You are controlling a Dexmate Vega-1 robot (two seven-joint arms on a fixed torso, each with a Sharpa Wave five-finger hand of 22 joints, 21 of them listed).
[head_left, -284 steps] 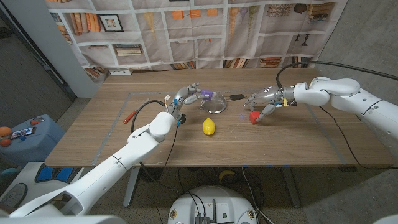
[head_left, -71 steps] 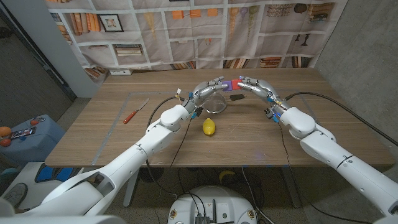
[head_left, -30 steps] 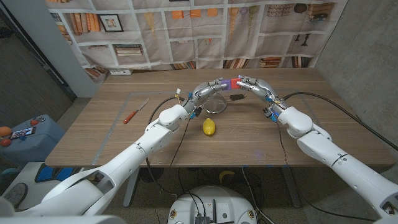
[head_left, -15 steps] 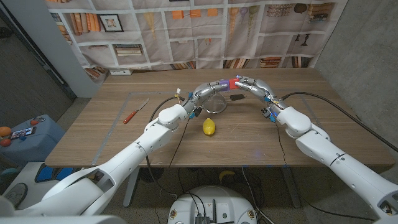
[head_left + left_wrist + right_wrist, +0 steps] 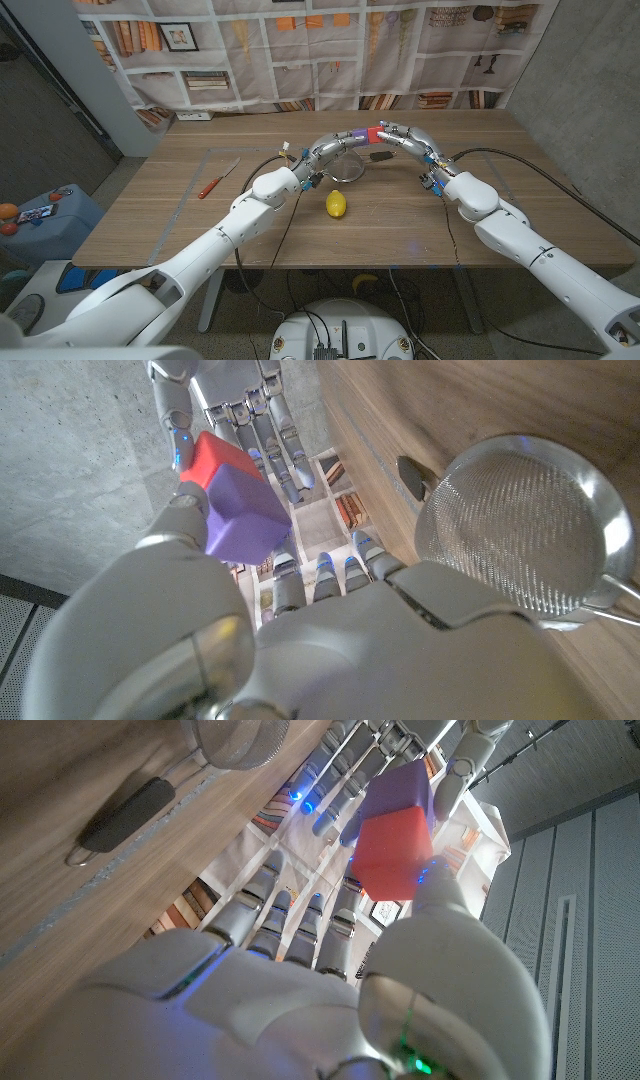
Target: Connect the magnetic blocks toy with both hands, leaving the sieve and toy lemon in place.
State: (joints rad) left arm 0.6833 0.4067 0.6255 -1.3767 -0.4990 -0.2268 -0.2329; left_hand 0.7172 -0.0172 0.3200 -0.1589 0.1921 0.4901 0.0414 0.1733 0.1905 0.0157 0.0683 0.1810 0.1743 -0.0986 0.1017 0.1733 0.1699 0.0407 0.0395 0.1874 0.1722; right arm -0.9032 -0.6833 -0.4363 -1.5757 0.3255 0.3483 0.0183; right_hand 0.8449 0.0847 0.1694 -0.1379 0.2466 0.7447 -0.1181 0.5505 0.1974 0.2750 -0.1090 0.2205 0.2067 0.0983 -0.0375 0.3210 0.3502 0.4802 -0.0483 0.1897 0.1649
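A purple block (image 5: 354, 133) and a red block (image 5: 373, 132) are held in the air above the sieve (image 5: 345, 163), face to face and touching. My left hand (image 5: 333, 145) holds the purple block (image 5: 245, 515) between thumb and fingers. My right hand (image 5: 400, 137) holds the red block (image 5: 392, 850) the same way. In the left wrist view the red block (image 5: 215, 460) sits against the purple one, with the right hand's fingers (image 5: 262, 415) behind it. The yellow toy lemon (image 5: 337, 204) lies on the table nearer to me than the sieve.
The sieve's black handle (image 5: 381, 155) points toward the right arm. A red-handled tool (image 5: 215, 180) lies on the table's left part. The wooden table (image 5: 480, 215) has bare surface on its right side. A bookshelf-print backdrop hangs behind the table.
Since 9.5 s ago the right hand has lifted the red block off the table and brought it to the purple block. Over the last second both hands have barely moved.
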